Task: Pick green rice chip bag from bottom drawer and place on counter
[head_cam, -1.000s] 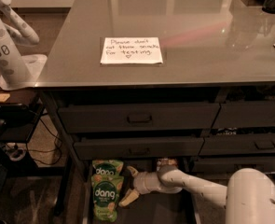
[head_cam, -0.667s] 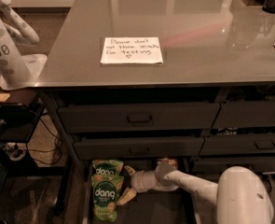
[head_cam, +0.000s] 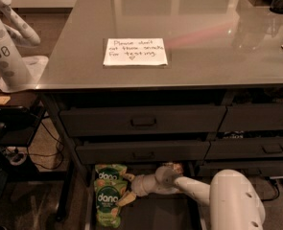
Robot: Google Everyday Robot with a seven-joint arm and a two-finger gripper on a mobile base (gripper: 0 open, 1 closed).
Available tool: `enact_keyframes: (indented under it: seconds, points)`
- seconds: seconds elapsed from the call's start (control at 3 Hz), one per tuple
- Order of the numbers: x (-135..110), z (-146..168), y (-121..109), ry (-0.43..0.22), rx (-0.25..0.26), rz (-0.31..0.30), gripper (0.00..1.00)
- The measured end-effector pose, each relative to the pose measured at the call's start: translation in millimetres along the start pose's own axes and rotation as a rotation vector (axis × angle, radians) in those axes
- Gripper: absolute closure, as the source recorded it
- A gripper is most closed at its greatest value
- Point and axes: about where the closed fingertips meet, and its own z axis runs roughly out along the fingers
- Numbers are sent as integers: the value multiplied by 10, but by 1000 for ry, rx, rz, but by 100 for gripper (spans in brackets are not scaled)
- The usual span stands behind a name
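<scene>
- The end effector is down in the bottom drawer, and it seems spread.
- The green rice chip bag lies just beside it.
- A second green bag lies behind.

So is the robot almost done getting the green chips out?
The bottom drawer is already open. Right now the gripper is down inside it, jaws open beside the green rice chip bag. Nothing is grabbed yet. Still left: grip the bag, lift it and set it on the counter.

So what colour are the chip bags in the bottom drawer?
The bags are green with white lettering, camera view; gripper beside them.
</scene>
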Motion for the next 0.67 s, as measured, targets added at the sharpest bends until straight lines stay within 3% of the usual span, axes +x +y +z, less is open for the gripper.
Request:
enact_keyframes:
  seconds: [0.33,0.67]
  points:
    - [15,81,1,-11,-15,13,32]
    - [-47,76,38,-30,-22,24,57]
